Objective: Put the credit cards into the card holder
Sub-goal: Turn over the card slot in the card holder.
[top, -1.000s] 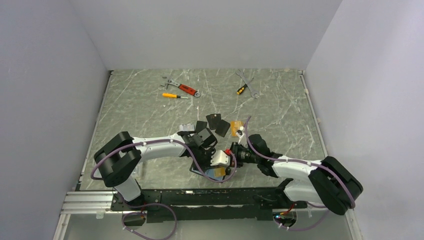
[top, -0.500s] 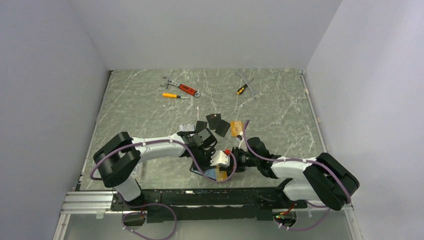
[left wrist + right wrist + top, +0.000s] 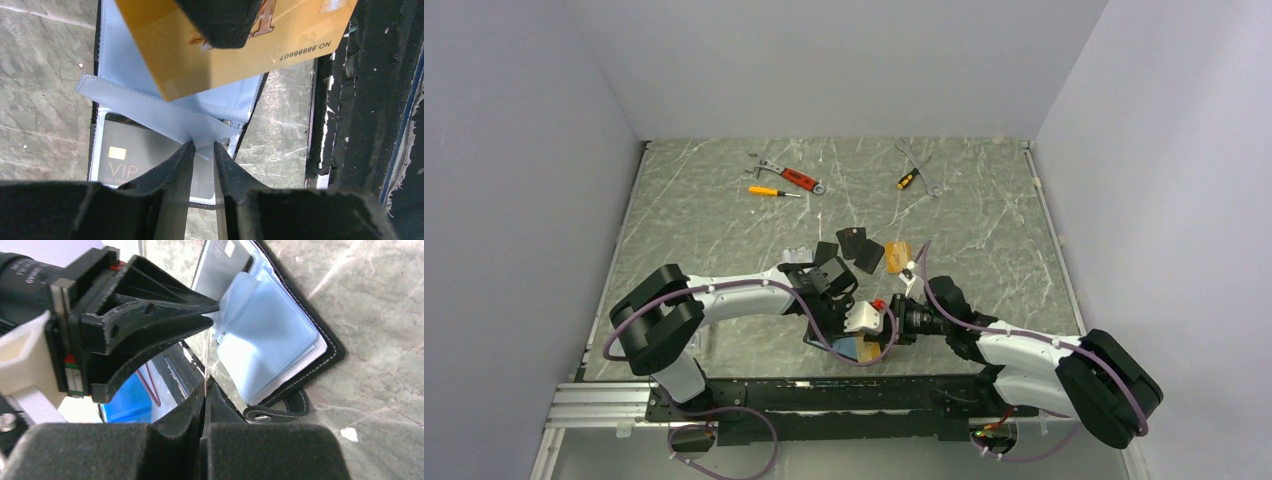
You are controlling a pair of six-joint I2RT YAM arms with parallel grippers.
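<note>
My left claw (image 3: 204,150), nearly closed, pinches sleeve (image 3: 150,112) open. My right claw (image 3: 205,385) clamps gold card (image 3: 165,55) above holder (image 3: 334,351). Next: slide edge under sleeve.

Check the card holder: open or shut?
Open: the card holder lies spread on the table, snap strap loose, sleeves exposed; left gripper pinches one.

A gold card (image 3: 165,55), black card holder (image 3: 331,354), pale-blue sleeves (image 3: 270,340).
</note>
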